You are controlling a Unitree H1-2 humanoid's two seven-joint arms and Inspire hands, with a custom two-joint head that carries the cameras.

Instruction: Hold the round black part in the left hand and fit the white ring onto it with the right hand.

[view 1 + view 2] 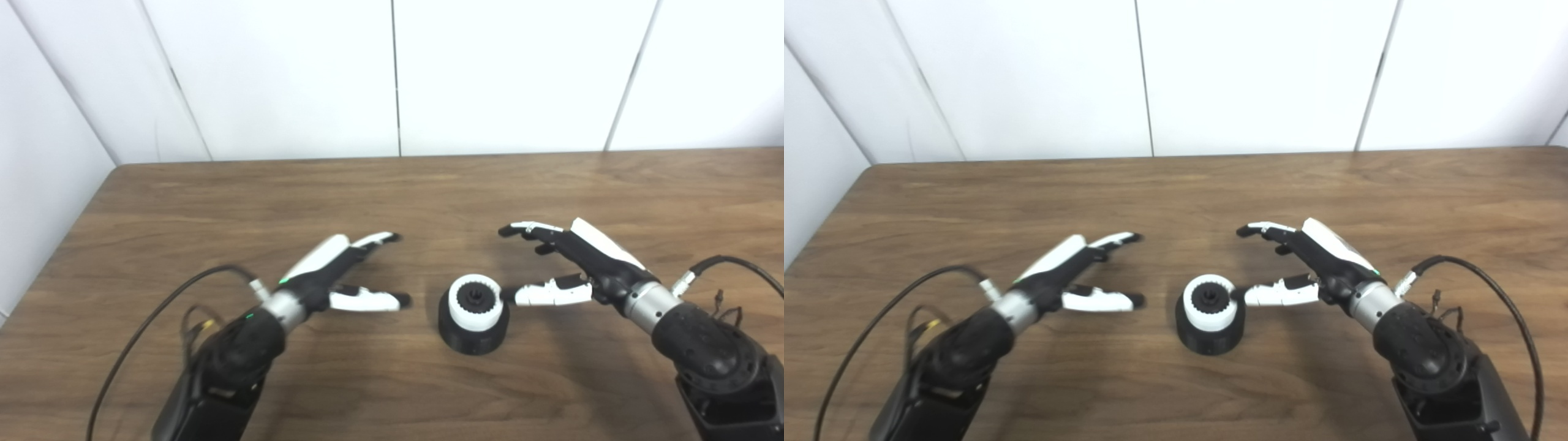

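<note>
We see the black part [473, 331] sitting on the counter [392, 196], between the two hands and toward the near edge. The white ring [476, 301] sits on top of it, with its toothed inner edge and the part's dark centre showing through the hole.

Left hand [334, 275] — spread wide, holding nothing. It is left of the part and apart from it, with bare wood between the thumb tip and the black base. The fingers point up and to the right.

Right hand [572, 263] — also spread wide, holding nothing. Its thumb reaches left, with the tip just beside the ring's right edge; we cannot tell whether it touches. The fingers [530, 229] arch above and beyond the part, well clear of it.

Both forearms come in from the bottom corners, and a black cable [153, 318] loops off the left wrist. Another cable [735, 266] loops off the right wrist. A white panelled wall [392, 73] stands behind the counter.
</note>
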